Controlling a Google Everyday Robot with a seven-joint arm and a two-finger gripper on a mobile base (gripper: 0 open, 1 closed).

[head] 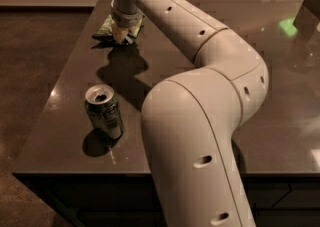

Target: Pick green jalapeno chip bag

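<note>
The green jalapeno chip bag (106, 27) lies flat at the far left of the dark table (65, 126), crinkly green with pale print. My gripper (120, 32) is down on top of the bag, reaching it from above, and covers its middle. The bag's edges show to the left and to the right of the gripper. The bag rests on the table.
A green soda can (104, 111) stands upright and opened near the table's front left. My large white arm (200, 121) crosses the middle of the view and hides part of the table. A dark object (309, 8) stands at the far right with a green glint beside it.
</note>
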